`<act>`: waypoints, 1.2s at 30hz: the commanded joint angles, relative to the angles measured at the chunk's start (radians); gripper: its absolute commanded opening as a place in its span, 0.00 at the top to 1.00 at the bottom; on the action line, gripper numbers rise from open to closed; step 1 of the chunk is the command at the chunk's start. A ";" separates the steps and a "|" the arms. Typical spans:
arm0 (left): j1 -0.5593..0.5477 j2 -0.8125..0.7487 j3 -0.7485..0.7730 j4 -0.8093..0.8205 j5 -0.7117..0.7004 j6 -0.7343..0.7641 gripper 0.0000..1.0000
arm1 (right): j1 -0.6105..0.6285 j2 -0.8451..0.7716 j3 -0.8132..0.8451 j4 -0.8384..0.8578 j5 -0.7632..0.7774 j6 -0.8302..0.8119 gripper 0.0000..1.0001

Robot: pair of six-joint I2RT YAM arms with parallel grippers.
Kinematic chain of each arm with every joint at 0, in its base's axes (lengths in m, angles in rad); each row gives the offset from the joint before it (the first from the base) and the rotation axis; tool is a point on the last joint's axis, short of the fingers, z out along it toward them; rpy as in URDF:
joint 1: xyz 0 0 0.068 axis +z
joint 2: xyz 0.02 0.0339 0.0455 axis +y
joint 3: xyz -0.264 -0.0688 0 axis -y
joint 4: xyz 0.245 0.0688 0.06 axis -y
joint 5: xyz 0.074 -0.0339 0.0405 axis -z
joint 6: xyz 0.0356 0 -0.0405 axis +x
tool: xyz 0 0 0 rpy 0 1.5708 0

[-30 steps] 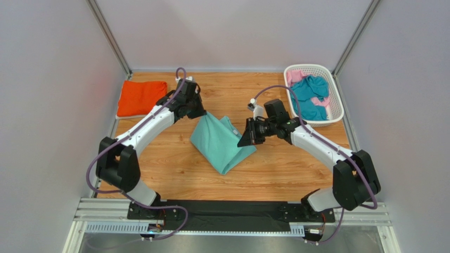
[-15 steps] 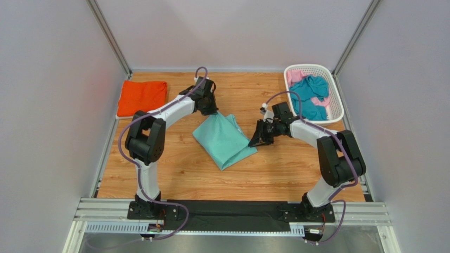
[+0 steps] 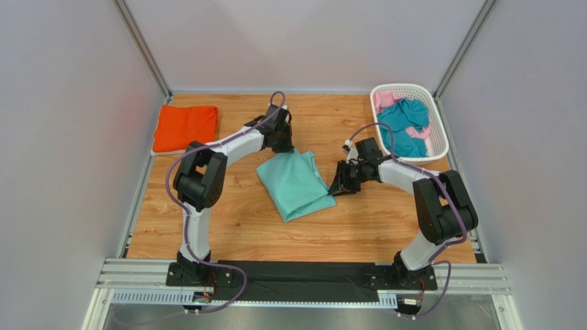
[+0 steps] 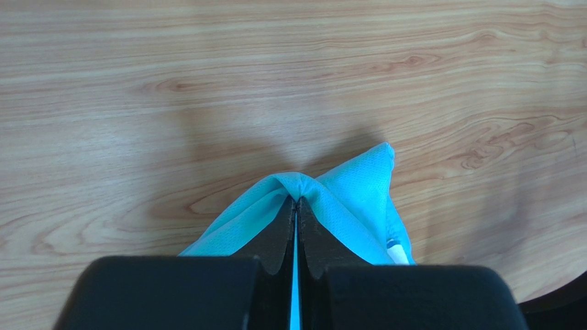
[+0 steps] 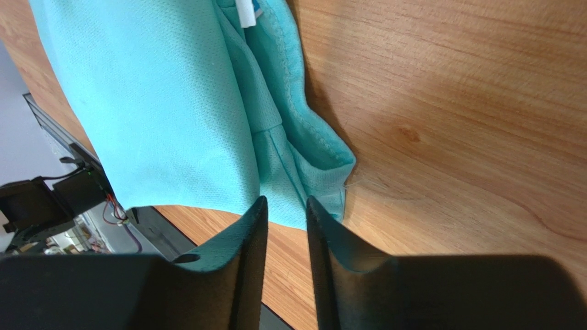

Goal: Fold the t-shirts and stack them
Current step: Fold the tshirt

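Observation:
A light mint-green t-shirt lies partly folded on the wooden table, mid-way between the arms. My left gripper is at its far corner, shut on a pinched fold of the cloth, with the tips meeting on the fabric. At the shirt's right edge, my right gripper stands open by a narrow gap. In the right wrist view its tips sit over the shirt's edge, with cloth between them. An orange t-shirt lies folded at the far left.
A white slotted basket stands at the far right corner, holding a crumpled teal t-shirt and a pink one. Grey walls close in the table on three sides. A black base rail runs along the near edge.
The left gripper has carried the shirt's far corner to the right. The right gripper has shifted right, opened, and let go of the shirt's edge. The shirt lies flatter.

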 commanded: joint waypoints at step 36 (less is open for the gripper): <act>-0.008 -0.238 -0.115 0.039 -0.022 0.020 1.00 | 0.123 -0.233 -0.005 0.043 -0.137 -0.020 1.00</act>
